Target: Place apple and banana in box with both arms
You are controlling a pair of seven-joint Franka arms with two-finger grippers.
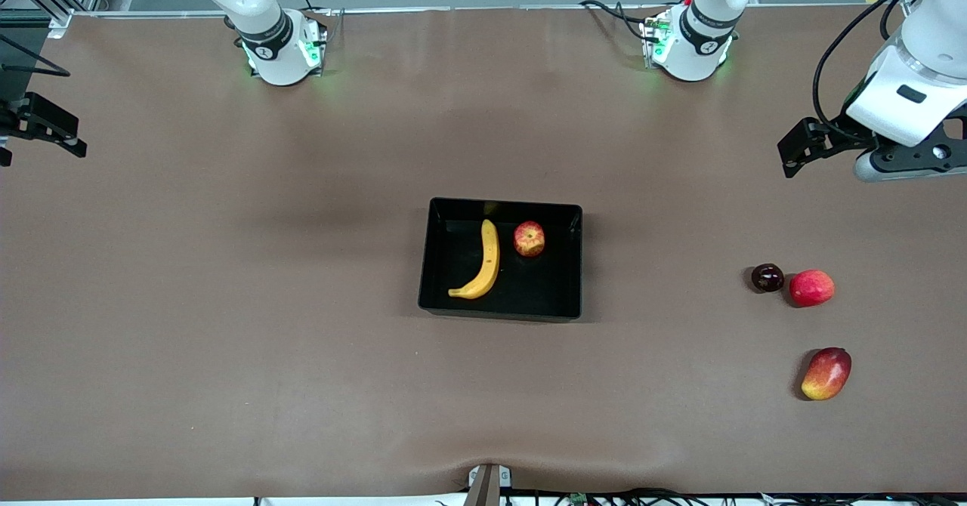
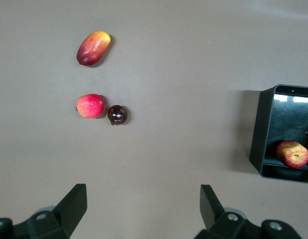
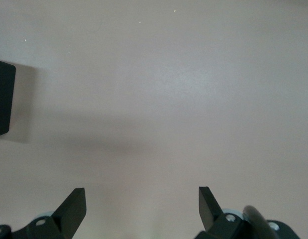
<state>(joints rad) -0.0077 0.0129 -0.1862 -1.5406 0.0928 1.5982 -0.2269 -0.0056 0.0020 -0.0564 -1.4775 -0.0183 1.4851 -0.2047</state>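
The black box sits at the table's middle. The yellow banana and the streaked red apple lie inside it, side by side and apart. My left gripper is open and empty, up over bare table at the left arm's end. Its wrist view shows its open gripper, the box's wall and the apple. My right gripper is open and empty, over the right arm's end of the table. Its wrist view shows its open gripper and a corner of the box.
Toward the left arm's end lie a dark round fruit close beside a smooth pinkish-red fruit, and a red-yellow mango nearer the front camera. The same three show in the left wrist view: dark fruit, pinkish-red fruit, mango.
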